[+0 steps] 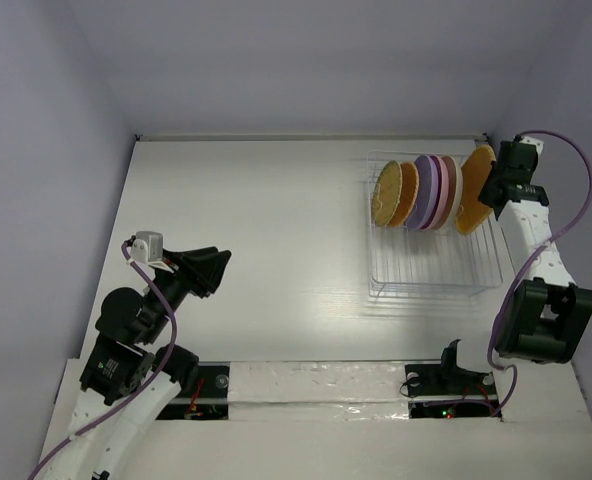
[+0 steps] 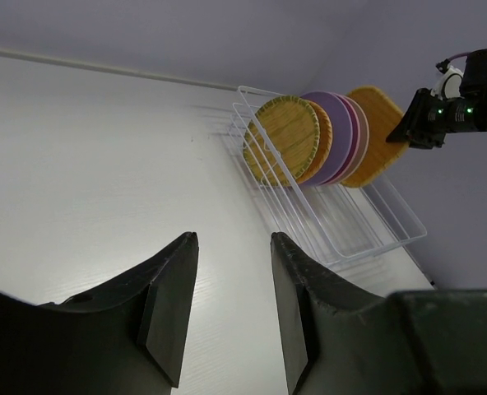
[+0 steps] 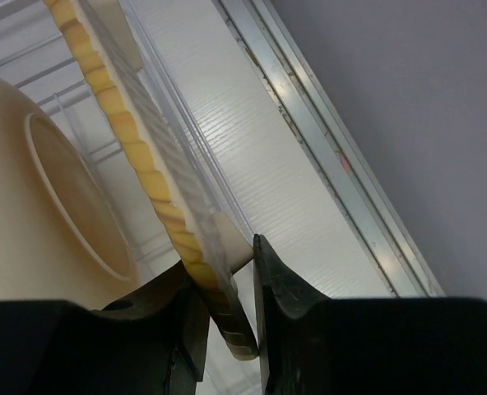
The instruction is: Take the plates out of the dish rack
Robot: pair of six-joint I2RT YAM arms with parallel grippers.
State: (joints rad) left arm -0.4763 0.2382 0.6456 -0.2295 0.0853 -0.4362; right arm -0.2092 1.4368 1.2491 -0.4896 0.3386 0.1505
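I'm gripping the rightmost orange-yellow plate (image 1: pixel 469 212) in my right claw (image 3: pixel 227 292), left claw (image 2: pixel 233 247) hanging wide. Lifting straight up looks next.

Bright, even light; soft shadows

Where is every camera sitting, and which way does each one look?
Top external: above and behind the arms, looking down at the table; both arms and the dish rack show.
Left wrist: on the left arm, facing across toward the rack; the open left gripper shows below.
Right wrist: on the right arm, close on the orange plate; the right gripper pinches its edge.
Shared: top and left wrist views both show rack, plates and right gripper.
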